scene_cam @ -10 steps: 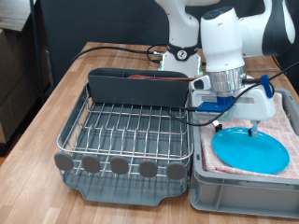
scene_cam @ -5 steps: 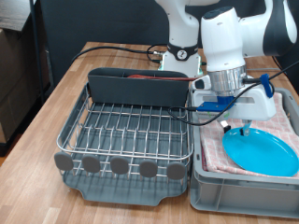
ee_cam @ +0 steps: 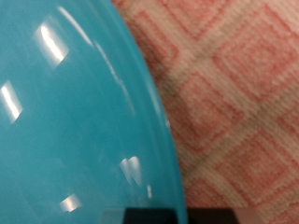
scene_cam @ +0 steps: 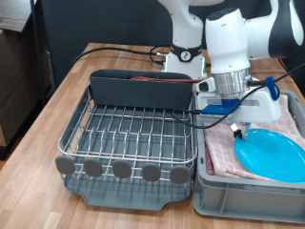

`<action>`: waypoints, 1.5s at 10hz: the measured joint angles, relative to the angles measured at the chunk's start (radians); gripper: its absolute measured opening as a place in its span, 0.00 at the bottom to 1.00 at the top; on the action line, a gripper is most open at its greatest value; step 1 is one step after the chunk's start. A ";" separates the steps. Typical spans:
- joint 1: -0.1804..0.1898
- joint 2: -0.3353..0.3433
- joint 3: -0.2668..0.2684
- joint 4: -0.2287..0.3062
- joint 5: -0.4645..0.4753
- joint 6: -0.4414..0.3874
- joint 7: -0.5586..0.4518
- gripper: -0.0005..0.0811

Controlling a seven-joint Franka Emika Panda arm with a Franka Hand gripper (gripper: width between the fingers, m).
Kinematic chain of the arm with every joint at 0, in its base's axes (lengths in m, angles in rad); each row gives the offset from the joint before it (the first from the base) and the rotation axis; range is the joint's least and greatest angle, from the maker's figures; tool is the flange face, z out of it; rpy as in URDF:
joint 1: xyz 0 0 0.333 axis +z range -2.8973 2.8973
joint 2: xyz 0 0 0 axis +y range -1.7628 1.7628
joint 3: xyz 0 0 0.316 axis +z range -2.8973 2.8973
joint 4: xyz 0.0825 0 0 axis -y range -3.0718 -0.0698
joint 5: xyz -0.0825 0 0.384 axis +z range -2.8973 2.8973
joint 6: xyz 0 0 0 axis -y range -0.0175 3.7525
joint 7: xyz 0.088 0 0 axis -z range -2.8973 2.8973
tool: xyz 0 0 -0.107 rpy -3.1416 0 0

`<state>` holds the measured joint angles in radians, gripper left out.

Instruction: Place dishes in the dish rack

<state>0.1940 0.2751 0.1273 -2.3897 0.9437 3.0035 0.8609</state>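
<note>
While the dish rack [scene_cam: 124,134] sits at the exterior view's left with its wire grid bare, nothing of the task looks done yet – no plate, mug or spoon shows on the grid, though the inside of the tall caddy [scene_cam: 141,91] at its far side can't be seen. The light-blue plate [scene_cam: 274,153] lies in the grey bin [scene_cam: 243,196] at the right, tilted on the pink checked cloth [scene_cam: 221,153]. The gripper [scene_cam: 238,124] is low over the plate's left edge; its jaws are clamped on the rim. Exterior view gives the whole layout and the arm. Wrist view shows only a close-up – the plate's glossy surface [ee_cam: 65,121] and curved rim against the cloth's diamond check [ee_cam: 238,103]; two black fingertips visible at the bottom edge. Mug and spoon are not seen in either view.
</note>
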 joint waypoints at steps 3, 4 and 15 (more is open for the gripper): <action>0.017 -0.012 -0.031 -0.005 -0.066 -0.001 0.028 0.05; 0.033 -0.021 -0.056 -0.009 -0.120 -0.007 0.067 0.05; 0.167 -0.263 -0.311 -0.025 -0.862 -0.331 0.571 0.03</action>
<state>0.3609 0.0122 -0.1833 -2.4150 0.0813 2.6726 1.4318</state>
